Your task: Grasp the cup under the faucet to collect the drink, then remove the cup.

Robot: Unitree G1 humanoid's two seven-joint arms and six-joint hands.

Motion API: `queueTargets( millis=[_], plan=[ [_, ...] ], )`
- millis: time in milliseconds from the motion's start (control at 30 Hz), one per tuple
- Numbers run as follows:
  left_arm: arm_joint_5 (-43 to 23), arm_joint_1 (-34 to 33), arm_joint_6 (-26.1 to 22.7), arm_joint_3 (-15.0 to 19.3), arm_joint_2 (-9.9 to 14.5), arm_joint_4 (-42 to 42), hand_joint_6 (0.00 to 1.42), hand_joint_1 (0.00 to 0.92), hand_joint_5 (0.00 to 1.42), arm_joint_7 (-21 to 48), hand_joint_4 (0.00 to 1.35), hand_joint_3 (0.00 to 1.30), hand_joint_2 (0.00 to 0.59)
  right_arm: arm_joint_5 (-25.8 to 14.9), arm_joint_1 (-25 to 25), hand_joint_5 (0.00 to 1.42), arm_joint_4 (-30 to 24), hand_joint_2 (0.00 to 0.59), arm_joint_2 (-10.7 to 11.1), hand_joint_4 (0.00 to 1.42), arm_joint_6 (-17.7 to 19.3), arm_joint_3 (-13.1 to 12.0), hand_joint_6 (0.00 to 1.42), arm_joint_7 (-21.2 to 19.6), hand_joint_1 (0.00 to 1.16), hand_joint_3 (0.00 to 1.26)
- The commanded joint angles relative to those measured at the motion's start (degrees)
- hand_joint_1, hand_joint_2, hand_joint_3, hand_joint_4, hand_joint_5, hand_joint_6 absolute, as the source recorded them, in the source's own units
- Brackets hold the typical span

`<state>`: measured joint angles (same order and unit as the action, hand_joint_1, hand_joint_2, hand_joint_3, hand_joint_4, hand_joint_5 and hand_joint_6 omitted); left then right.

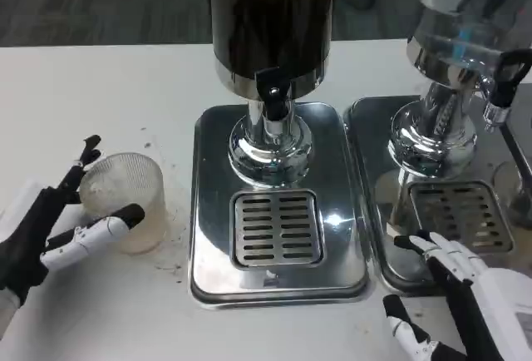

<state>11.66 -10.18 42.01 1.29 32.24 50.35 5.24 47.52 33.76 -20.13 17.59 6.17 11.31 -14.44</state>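
Right hand [465, 294] at 5 o'clock, fingers spread, empty; left hand [58, 232] at 8 o'clock, fingers open around cup [125, 199] on tabletop [100, 86].

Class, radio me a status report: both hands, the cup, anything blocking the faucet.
Left hand open around ribbed clear plastic cup, left of dark drink dispenser. Right hand open, on the right tray's edge. Slotted metal drip grate under black faucet clear.
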Motion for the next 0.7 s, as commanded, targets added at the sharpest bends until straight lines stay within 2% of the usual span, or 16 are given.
queueTargets(
  millis=[33,400,700],
  plan=[
    [-0.66,-1.21,0.53,-0.18,-0.16,1.88,0.21,0.203,0.1,1.45,0.0,0.0,0.0,-0.84,0.33,0.14,-0.46,0.417,0.08,0.14,0.14,-0.52,0.28,0.58,0.45,0.24],
    [0.88,-2.17,0.44,-1.17,0.64,3.69,0.21,0.203,0.1,1.74,0.0,0.0,0.0,-1.23,0.29,0.16,-0.27,0.417,-0.23,0.15,0.15,-0.4,0.3,0.61,0.44,0.25],
    [6.11,-3.38,-1.07,-3.92,1.79,4.35,0.22,0.227,0.09,-3.31,0.0,0.0,0.0,-1.14,0.06,0.16,0.11,0.421,-0.64,0.15,0.16,-0.35,0.31,0.3,0.45,0.25]
  ],
)
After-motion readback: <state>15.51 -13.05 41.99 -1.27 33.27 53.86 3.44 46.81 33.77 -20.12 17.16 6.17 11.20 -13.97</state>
